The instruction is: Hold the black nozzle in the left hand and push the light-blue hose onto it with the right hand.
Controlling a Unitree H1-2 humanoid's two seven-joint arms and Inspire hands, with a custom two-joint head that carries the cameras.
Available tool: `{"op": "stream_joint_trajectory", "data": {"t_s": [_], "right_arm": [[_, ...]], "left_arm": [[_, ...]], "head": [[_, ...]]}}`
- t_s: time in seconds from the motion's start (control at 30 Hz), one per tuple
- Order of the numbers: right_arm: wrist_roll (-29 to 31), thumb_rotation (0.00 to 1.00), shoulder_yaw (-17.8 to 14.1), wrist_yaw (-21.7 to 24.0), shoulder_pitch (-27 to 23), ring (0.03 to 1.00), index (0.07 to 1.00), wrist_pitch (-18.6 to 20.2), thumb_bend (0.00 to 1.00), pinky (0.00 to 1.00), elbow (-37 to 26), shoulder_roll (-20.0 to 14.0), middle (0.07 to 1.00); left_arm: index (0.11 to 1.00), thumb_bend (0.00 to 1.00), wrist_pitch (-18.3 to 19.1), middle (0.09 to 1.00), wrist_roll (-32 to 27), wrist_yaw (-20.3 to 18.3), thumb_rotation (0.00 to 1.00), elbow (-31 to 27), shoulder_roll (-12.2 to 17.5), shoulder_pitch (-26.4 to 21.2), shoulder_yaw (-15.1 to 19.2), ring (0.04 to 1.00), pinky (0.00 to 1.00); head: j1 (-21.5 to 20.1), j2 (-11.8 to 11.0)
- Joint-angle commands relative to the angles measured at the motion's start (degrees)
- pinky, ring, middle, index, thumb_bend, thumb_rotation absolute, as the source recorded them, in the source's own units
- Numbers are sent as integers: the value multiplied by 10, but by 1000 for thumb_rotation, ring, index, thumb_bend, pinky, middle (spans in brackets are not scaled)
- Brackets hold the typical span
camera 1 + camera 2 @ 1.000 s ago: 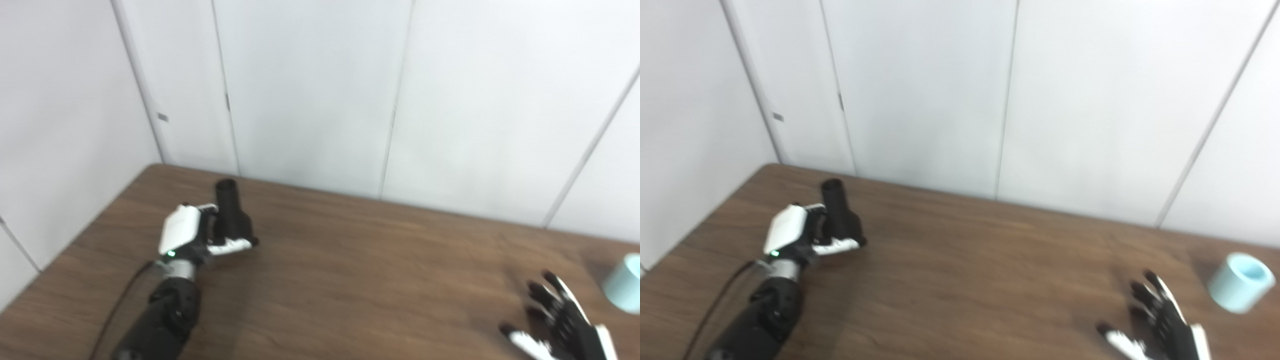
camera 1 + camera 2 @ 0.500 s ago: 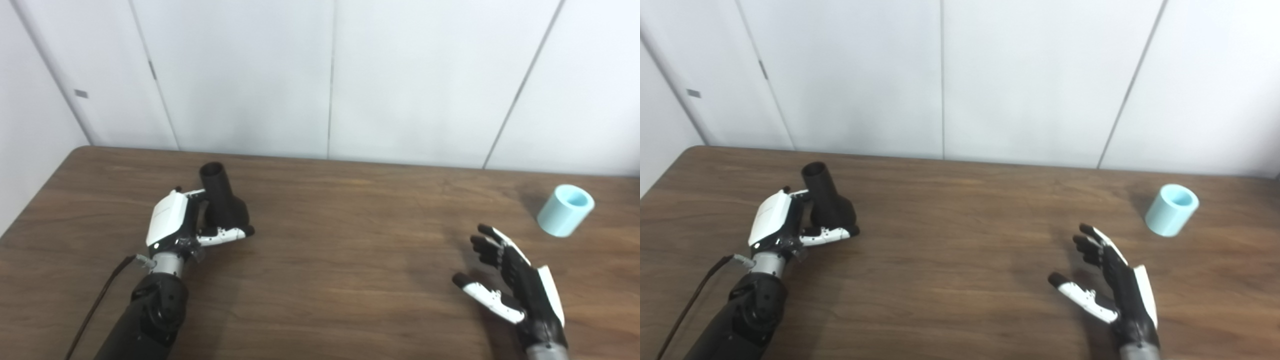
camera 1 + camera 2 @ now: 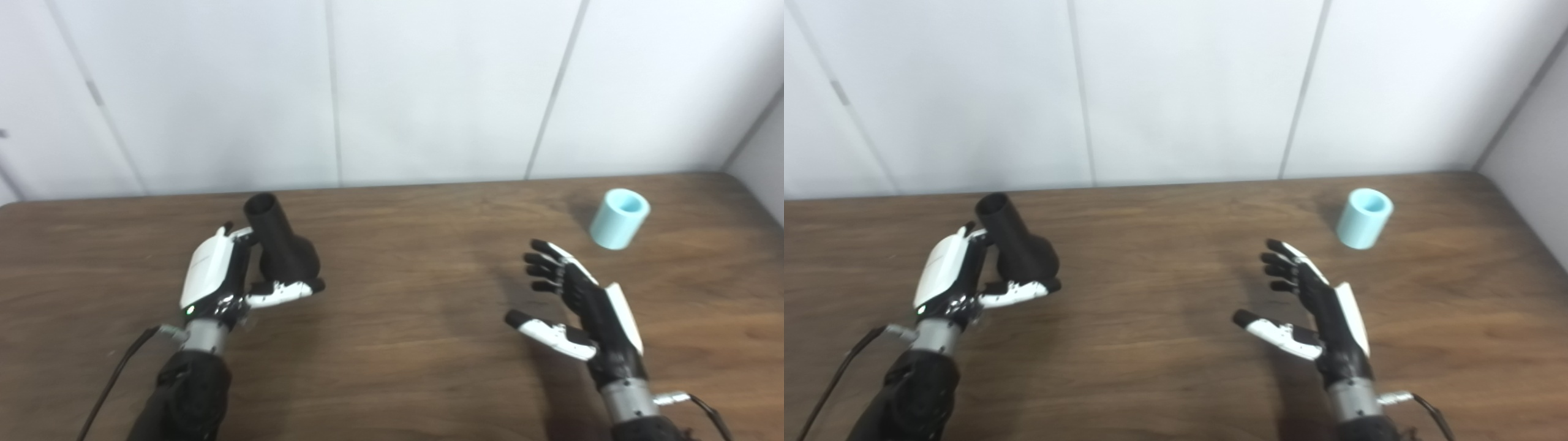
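- The right hand (image 3: pixel 582 306) is nearest, raised over the brown wooden counter (image 3: pixel 404 343), nearer than the black nozzle and far to its right. Its fingers (image 3: pixel 542 269) are spread and a little curled, its thumb (image 3: pixel 548 331) stretched out toward the nozzle's side, and it holds nothing.
- The left hand (image 3: pixel 223 278) is closed around the black nozzle (image 3: pixel 278 245): the white back of the hand lies against the nozzle's left side, and the thumb (image 3: pixel 285 293) crosses under its wide, rounded base.
- The nozzle stands nearly upright in that grip, leaning slightly away and to the left, with its narrow tube end uppermost and the round opening showing. Whether its base touches the counter or is lifted just clear cannot be told.
- A dark cable (image 3: pixel 116 380) runs from the left wrist toward the near edge, on the nozzle's near left.
- The light-blue hose (image 3: pixel 618 218), a short, stubby cylinder with an open end facing up, rests on the counter far to the right of the nozzle and about level with it. It sits beyond the right hand's fingertips and to their right, clearly apart from them.
- Behind the nozzle and the hose, white wall panels (image 3: pixel 429 92) with thin vertical seams rise from the counter's far edge.
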Motion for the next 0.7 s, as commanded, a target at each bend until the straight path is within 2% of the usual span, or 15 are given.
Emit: {"op": "stream_joint_trajectory", "data": {"t_s": [0.0, 0.2, 0.37, 0.5, 0.67], "right_arm": [[7, 429, -4, -5, -12, 775, 835, -25, 742, 704, -13, 0, 794], [2, 461, -9, -10, -12, 783, 842, -31, 742, 718, -9, -3, 795], [15, 461, -25, -14, -13, 789, 853, -27, 767, 752, 1, -3, 794], [25, 452, -38, -15, -20, 793, 859, -46, 763, 760, 20, -15, 801], [25, 429, -43, -18, -27, 774, 857, -43, 763, 689, 14, -13, 801]], "left_arm": [[483, 522, 5, 731, 18, -7, 50, -33, -9, -6, -6, 832, 1000], [484, 522, 2, 730, 34, -30, 49, -50, -38, 4, -32, 835, 1000], [484, 522, -11, 733, 47, -27, 49, -43, -53, 9, -49, 836, 1000], [484, 522, -21, 731, 72, -20, 49, -24, -62, 13, -68, 835, 1000], [485, 522, -35, 729, 107, -5, 49, 3, -65, 15, -95, 837, 1000]], "head": [[0, 1], [-5, 7], [-1, 11], [3, 17], [6, 22]]}}
